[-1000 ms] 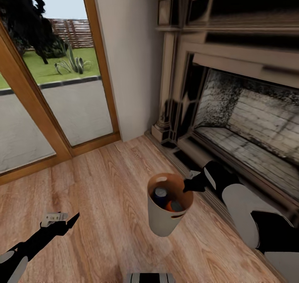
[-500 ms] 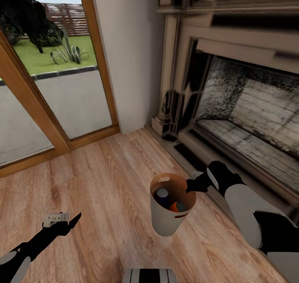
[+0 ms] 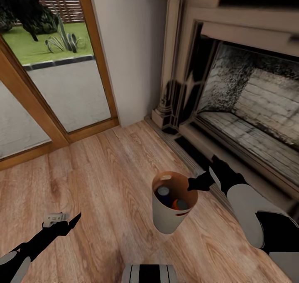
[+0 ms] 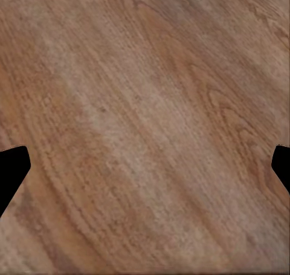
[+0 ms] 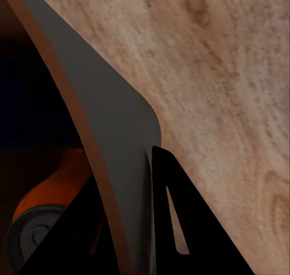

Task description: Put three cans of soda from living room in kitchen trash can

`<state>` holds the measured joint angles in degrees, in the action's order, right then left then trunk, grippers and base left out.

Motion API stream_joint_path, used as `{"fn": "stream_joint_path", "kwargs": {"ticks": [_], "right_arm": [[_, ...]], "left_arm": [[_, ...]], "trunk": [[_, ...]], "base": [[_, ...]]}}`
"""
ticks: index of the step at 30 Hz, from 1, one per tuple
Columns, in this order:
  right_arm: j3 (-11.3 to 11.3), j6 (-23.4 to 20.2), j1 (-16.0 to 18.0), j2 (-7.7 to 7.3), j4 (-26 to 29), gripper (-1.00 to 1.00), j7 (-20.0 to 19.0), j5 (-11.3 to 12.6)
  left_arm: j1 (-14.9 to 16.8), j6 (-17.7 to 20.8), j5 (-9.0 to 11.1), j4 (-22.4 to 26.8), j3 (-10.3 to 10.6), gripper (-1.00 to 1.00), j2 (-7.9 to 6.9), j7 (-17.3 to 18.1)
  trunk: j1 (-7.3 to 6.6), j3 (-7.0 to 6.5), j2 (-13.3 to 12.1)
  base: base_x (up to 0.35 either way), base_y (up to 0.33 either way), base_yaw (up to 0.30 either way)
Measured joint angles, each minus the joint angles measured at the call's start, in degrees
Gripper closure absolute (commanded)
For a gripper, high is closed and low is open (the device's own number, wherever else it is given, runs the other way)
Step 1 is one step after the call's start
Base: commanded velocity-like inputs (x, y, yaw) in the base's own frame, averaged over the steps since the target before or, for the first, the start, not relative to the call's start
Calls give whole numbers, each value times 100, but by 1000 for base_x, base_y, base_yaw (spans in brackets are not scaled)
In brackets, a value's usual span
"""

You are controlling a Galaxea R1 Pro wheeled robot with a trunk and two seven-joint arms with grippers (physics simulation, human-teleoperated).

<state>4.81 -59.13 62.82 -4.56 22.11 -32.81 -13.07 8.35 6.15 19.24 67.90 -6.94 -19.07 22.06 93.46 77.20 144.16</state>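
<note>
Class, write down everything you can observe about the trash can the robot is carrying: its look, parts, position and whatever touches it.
The tash can is a small, round, tapered bin, pale grey-white outside, glossy brown inside and along its rim. A slot handle is cut near the far rim. It hangs upright above the reddish wood floor, beside the fireplace. The right gripper pinches its rim. Inside are a dark blue can and an orange can.

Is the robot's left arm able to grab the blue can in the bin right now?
Probably not yet. The left gripper hangs open over bare wood floor, well apart from the trash can that the right gripper holds by its rim, lifted. The blue can sits deep inside.
</note>
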Motion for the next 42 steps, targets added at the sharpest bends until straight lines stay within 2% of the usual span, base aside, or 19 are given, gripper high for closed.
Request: {"fn": "stream_joint_path", "kwargs": {"ticks": [4, 7, 19, 24, 28, 33, 42], "right_arm": [[-3, 124, 1, -23, 20, 100, 4, -53], [-3, 307, -1, -33, 21, 100, -12, -8], [9, 405, 8, -48, 40, 100, -40, 25], [8, 418, 10, -101, 44, 100, -39, 6], [13, 443, 7, -152, 287, 100, -40, -28], [8, 400, 1, -165, 444, 100, -65, 44], [13, 410, 0, -175, 502, 100, -66, 9]], "left_arm": [[0, 0, 0, -2, 0, -100, 0, 0], [0, 0, 0, -4, 0, -100, 0, 0], [0, 0, 0, -13, 0, -100, 0, -3], [0, 0, 1, -14, 0, -100, 0, -1], [0, 0, 1, -19, 0, -100, 0, 0], [0, 0, 0, -22, 0, -100, 2, 0], [0, -8, 0, -29, 0, -100, 2, -7]], "trunk": [[10, 89, 5], [18, 155, 9], [49, 421, 25], [48, 421, 26], [48, 421, 26], [48, 421, 26], [72, 620, 37]], "base": [[0, 0, 0], [0, 0, 0], [0, 0, 0], [0, 0, 0], [0, 0, 0], [0, 0, 0], [0, 0, 0]]}}
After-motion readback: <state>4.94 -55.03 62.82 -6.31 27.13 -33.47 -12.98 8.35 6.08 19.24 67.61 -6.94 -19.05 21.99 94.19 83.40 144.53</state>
